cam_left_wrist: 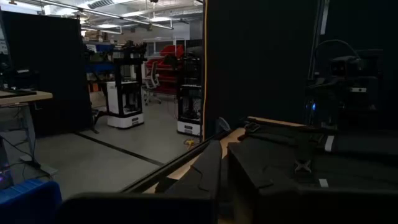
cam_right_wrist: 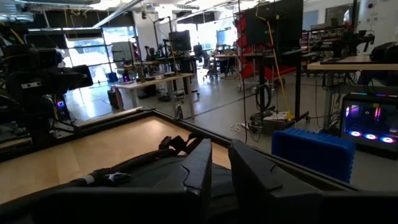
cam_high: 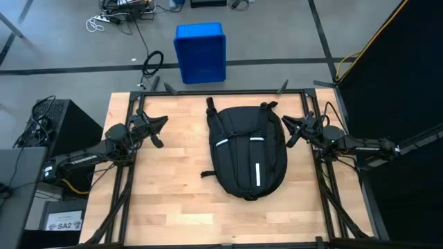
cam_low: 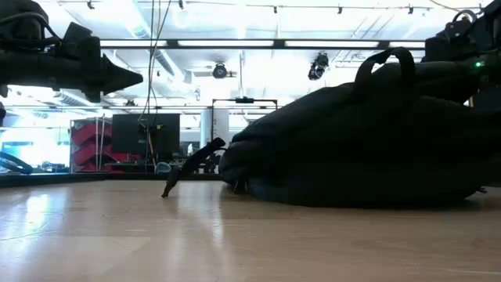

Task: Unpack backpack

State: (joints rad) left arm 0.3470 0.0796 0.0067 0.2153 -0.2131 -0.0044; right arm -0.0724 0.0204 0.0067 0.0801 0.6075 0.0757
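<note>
A robotics lab or workshop. Long workbenches (cam_right_wrist: 152,79) carry monitors, wheeled white machines (cam_left_wrist: 124,102) stand on grey concrete floor. Ceiling strip lights (cam_low: 235,43) overhead.

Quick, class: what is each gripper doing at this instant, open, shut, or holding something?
Left gripper: shut, holding nothing, left of the backpack.
Right gripper: shut, holding nothing, beside the backpack's right edge.

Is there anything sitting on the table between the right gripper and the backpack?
Nothing visible. The right gripper hangs just off the backpack at its strap end, with only bare table between them. The left gripper waits on the far side.
</note>
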